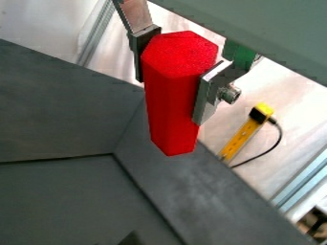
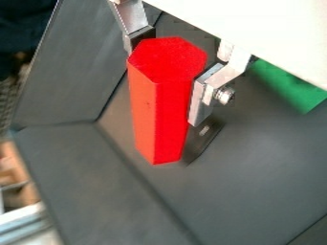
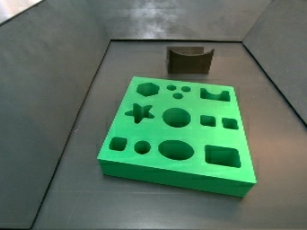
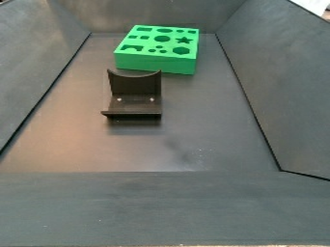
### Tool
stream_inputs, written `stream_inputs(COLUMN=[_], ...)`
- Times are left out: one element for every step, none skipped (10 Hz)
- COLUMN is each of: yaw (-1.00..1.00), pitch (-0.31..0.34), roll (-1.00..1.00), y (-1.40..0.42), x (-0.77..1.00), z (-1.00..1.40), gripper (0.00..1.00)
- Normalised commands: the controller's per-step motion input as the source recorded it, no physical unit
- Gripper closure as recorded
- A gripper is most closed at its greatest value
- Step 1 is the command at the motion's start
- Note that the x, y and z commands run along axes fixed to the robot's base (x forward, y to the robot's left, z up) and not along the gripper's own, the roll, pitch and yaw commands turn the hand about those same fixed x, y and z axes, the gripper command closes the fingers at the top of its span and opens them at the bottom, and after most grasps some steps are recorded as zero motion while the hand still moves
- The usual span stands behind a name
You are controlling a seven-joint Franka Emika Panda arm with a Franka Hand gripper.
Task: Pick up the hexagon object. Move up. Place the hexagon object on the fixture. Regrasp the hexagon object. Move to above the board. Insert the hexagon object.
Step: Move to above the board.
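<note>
Gripper [image 1: 177, 69] with flat silver fingers [image 1: 211, 88] pinches the bright red hexagonal prism of plain plastic, the hexagon object [image 1: 170, 91], near its upper end; both wrist views show the gripper [image 2: 171, 67] and the hexagon object [image 2: 163, 99] hanging tilted, its lower end clear of the dark grey floor below. Neither side view shows the gripper or the red piece. In both side views the small dark block with a curved notch in its top, the fixture [image 3: 189, 59] [image 4: 133, 89], stands bare on the dark desk [image 4: 194, 135], near but apart from the large bright green slab with shaped cut-outs, the board [image 3: 178, 135] [image 4: 158, 48]. A yellow cable piece [image 1: 250, 129] lies outside the grey wall in a wrist view.
</note>
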Motion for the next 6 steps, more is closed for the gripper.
stream_inputs(yaw=[-0.16, -0.15, -0.15, -0.14, -0.13, -0.12], pitch=[0.07, 0.081, 0.092, 0.106, 0.111, 0.115], roll=[-1.0, -1.0, -1.0, -1.0, -1.0, -1.0], y=[-1.0, -1.0, -1.0, -1.0, -1.0, -1.0], x=[-0.21, -0.21, -0.2, -0.2, -0.2, -0.2], z=[0.28, 0.29, 0.29, 0.3, 0.3, 0.31], gripper=[1.0, 1.0, 1.0, 1.0, 1.0, 1.0])
